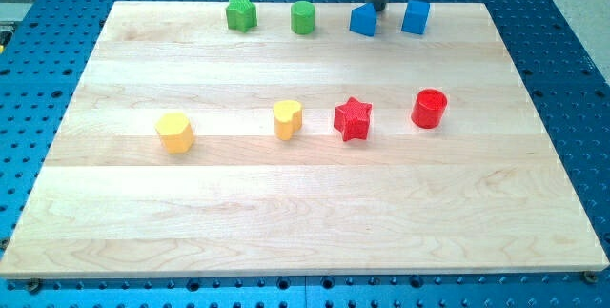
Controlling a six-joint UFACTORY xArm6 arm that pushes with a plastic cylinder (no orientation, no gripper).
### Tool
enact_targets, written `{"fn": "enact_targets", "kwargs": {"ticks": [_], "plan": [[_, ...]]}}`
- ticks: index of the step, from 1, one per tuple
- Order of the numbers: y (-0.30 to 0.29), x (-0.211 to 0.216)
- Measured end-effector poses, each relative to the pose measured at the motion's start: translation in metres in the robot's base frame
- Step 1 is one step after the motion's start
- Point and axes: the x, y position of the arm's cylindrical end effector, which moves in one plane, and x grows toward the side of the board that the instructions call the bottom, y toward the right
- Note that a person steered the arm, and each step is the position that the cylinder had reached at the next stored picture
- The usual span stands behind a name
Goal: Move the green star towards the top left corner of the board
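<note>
The green star (241,13) sits near the board's top edge, left of centre. My tip (379,10) is at the view's top, between two blue blocks, well to the right of the green star. A green cylinder (303,17) stands between the star and my tip. The rod comes down from the view's top edge.
A blue block (363,20) lies just left of my tip and a blue cube (416,16) just right. Across the middle are a yellow hexagon (175,133), a yellow heart (288,118), a red star (353,118) and a red cylinder (429,109). The wooden board (305,222) lies on a blue perforated table.
</note>
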Motion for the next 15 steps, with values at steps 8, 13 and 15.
{"fn": "enact_targets", "kwargs": {"ticks": [8,13,15], "plan": [[-0.246,0.057],[-0.297,0.103],[-0.297,0.102]]}}
